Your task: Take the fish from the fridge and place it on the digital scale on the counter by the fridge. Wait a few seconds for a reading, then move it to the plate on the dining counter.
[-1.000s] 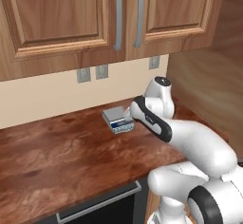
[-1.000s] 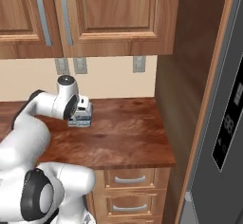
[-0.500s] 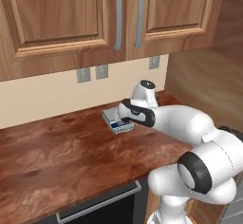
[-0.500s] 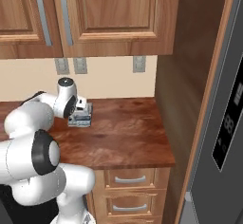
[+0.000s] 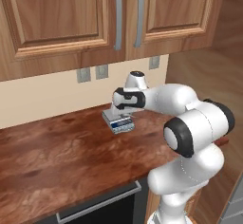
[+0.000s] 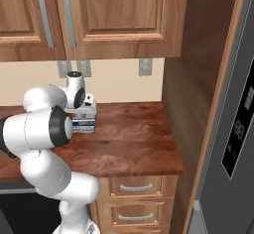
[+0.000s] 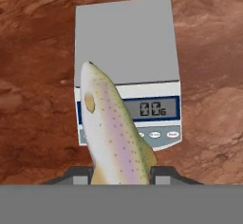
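In the hand view a pale speckled fish sticks out between my gripper's two dark finger tips, and the gripper is shut on it. The fish hangs just above the front edge of the digital scale, whose pale top is bare and whose display shows zeros. From the base, the gripper hovers right over the scale on the dark wood counter, near the back wall. The right base view has the scale under my hand, with the grey fridge at far right.
Wooden wall cabinets hang above the counter, and outlets sit on the wall behind the scale. A tall wood side panel stands between counter and fridge. Drawers lie below the counter.
My hand has shifted a little left, over the scale, still holding the fish. The arm's elbow has swung round and higher. The scale has not moved.
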Robot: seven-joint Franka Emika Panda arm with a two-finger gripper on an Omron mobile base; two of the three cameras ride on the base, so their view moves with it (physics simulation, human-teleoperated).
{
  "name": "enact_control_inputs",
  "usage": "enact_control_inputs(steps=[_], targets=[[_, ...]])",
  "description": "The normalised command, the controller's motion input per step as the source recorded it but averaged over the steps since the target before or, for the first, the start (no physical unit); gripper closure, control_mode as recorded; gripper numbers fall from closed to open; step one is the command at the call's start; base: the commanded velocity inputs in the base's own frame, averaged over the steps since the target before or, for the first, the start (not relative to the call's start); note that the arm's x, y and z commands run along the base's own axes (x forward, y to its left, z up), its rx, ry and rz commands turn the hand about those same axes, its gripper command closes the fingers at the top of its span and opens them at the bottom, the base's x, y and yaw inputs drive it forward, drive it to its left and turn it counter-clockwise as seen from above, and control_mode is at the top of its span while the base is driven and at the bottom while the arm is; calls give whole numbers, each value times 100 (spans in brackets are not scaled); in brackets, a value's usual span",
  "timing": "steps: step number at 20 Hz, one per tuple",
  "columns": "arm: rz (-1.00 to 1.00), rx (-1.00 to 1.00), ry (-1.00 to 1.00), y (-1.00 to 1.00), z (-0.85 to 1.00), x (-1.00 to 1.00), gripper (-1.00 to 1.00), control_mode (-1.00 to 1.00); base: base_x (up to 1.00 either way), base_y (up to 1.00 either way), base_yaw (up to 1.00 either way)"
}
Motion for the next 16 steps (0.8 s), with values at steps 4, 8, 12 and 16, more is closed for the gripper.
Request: enact_control_inputs(steps=[4, 8, 12, 16], targets=[[0, 0, 0, 1, -29, 8, 100, -100, 0, 0, 0], [0, 0, 0, 2, -31, 14, 100, -100, 0, 0, 0], [0, 0, -4, 0, -22, 13, 100, -100, 0, 0, 0], [0, 0, -6, 5, -13, 23, 100, -100, 0, 0, 0]])
